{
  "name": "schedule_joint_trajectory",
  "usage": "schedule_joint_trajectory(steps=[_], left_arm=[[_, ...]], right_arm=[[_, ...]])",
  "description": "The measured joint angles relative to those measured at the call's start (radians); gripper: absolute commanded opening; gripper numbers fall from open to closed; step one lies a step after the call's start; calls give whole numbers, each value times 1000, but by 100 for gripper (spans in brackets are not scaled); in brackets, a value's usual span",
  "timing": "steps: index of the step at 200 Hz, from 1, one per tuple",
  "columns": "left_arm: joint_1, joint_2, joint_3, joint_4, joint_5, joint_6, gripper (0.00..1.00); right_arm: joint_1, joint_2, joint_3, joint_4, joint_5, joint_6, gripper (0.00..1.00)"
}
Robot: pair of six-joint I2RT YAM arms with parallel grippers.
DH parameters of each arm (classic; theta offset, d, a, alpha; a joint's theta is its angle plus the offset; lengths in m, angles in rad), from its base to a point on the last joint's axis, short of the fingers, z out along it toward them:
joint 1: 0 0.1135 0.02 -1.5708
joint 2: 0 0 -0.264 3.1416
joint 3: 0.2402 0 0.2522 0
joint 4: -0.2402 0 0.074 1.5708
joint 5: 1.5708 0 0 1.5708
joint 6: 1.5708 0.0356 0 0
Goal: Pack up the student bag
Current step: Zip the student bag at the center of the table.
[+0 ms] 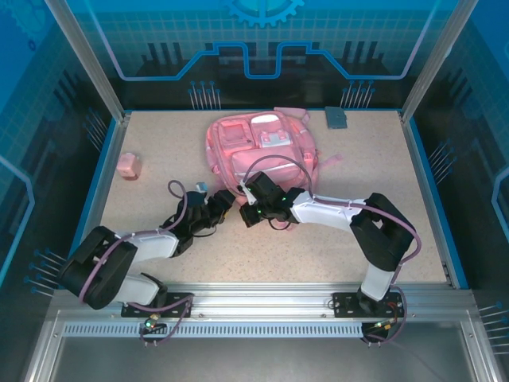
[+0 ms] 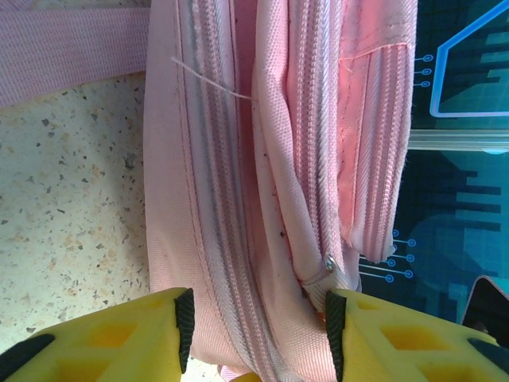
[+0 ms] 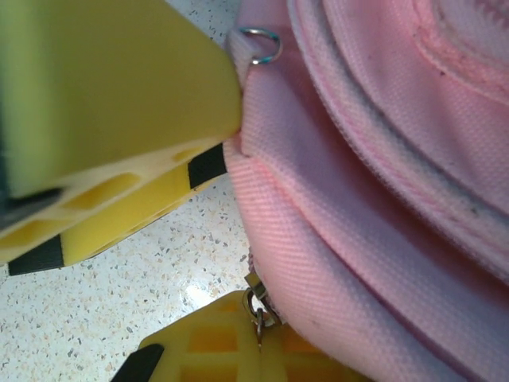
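Note:
The student bag (image 1: 262,147), soft pink with pale zip trim, lies flat at the middle back of the table. At its near edge, my left gripper (image 1: 227,199) and right gripper (image 1: 251,193) meet side by side. In the left wrist view the yellow fingers (image 2: 119,338) stand half apart, and a thick fold of the bag's zipped side (image 2: 238,239) fills the gap from pad to pad. My right gripper (image 3: 258,338) is shut on a small metal zip pull (image 3: 257,310) at the bag's lower rim (image 3: 342,263). The left gripper's yellow fingers (image 3: 119,119) press against the bag beside it.
A small pink block (image 1: 129,165) stands at the table's left side. A grey flat object (image 1: 337,117) lies at the back right, beside the bag's strap. A metal ring (image 3: 262,44) hangs from the bag.

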Motion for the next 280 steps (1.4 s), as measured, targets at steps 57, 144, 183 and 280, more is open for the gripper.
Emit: schedule_joint_trajectory(steps=[57, 144, 183, 280], left_arm=[[0, 26, 24, 19, 10, -3, 27], [-1, 36, 69, -40, 18, 74, 0], [-1, 6, 105, -132, 16, 131, 0], [20, -38, 133, -283, 10, 235, 0]], right_arm=[[2, 3, 2, -10, 7, -11, 0], [29, -27, 0, -74, 148, 2, 0], [34, -112, -19, -171, 274, 53, 0], [-22, -171, -21, -404, 442, 167, 0]])
